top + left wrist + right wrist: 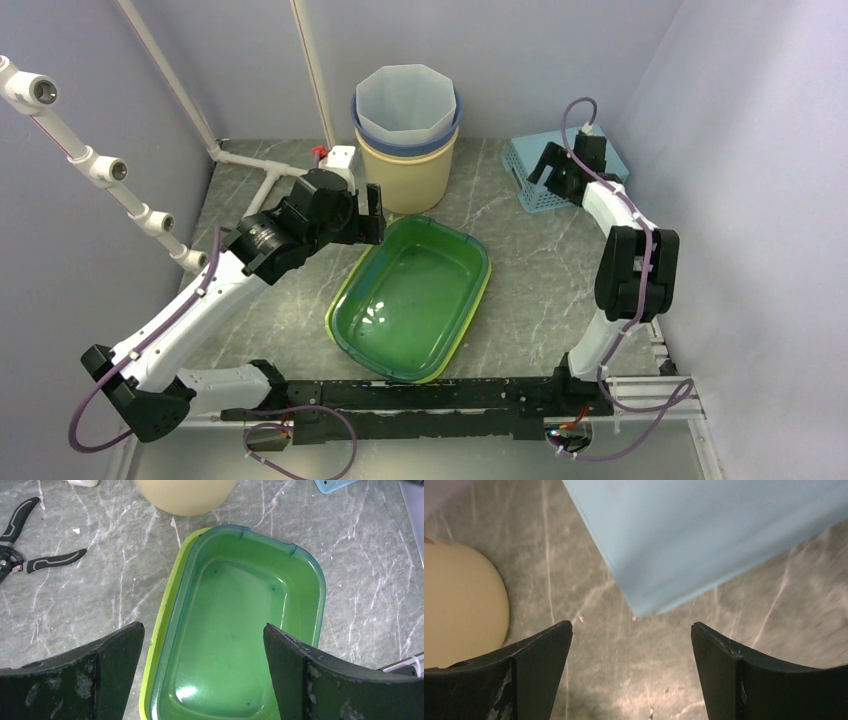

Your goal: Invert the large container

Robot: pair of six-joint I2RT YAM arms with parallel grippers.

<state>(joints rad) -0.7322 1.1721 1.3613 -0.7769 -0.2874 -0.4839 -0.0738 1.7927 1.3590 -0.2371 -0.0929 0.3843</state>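
Over the far-left end of the large container, the left claw hangs spread wide and empty. The container, a green tub open side up at the middle of the counter, looks like light, stiff, slick plastic, a lime rim showing under its left edge; the lip of a long side seems the best hold for tipping it. Near the far-right corner the right claw gapes wide, empty, beside the blue basket.
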